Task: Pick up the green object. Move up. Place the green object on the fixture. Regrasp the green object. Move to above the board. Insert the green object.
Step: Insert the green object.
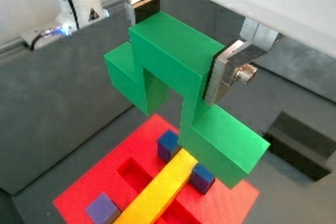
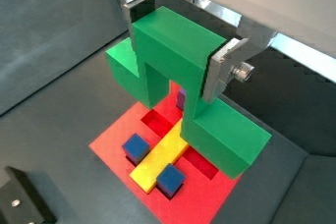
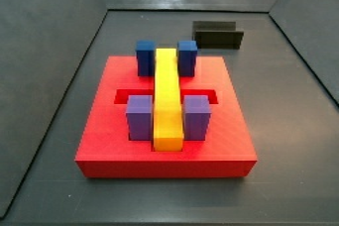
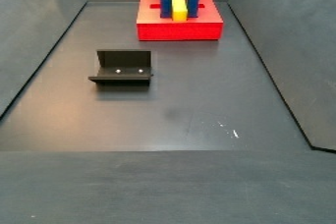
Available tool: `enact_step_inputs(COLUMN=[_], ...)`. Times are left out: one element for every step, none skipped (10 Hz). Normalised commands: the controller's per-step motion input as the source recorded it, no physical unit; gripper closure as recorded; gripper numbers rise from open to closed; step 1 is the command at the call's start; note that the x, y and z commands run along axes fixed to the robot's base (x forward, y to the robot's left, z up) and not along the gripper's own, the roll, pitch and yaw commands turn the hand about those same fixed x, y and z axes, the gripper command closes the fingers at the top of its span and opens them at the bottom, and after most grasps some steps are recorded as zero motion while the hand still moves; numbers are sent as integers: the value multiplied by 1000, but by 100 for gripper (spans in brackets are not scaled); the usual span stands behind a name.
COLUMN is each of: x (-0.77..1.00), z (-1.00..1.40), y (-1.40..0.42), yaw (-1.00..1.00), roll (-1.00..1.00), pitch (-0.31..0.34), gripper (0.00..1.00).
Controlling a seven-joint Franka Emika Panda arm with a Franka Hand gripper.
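One piece in hand: the green object (image 1: 178, 90) is pinched between the gripper's (image 2: 182, 53) jaws, a silver finger plate (image 1: 233, 71) pressed flat on its side in both wrist views.
Gripper place: high over the floor and out of both side views; only a green sliver at the top edge of a side view hints at it.
Step in hand: by my reading, the move to above the board, with the regrasp done, since the piece hangs clear of everything and the fixture is bare.
Board: the board (image 3: 106, 141) lies at the centre of a side view and at the top of the other one (image 4: 184, 29); in both wrist views it shows below the hanging piece.
What the board carries: the yellow bar (image 3: 166, 96) runs down its middle, two blue blocks (image 3: 146, 56) flanking one end and two purple blocks (image 3: 141, 117) the other, with sunken slots in the red between them.
Fixture: the fixture (image 4: 122, 69) stands well apart from the board on the dark floor, left of centre in that side view; nothing sits in it.
Next move: I judge it calls for lining the piece's legs up squarely over the bar and open slots, then a straight slow descent.
Unclear: which slot takes it, I cannot tell.
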Motion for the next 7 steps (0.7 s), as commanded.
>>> enact_step_inputs(x=[0, 9, 43, 0, 6, 40, 0], z=[-889, -931, -1000, -1000, -983, -1000, -951], y=[-254, -271, -291, -294, -180, -114, -31], yaw=[0, 0, 0, 0, 31, 23, 26], roll=[0, 0, 0, 0, 0, 0, 0], pitch=[-194, -171, -139, -130, -140, -136, -159], gripper=[100, 100, 100, 100, 100, 100, 100])
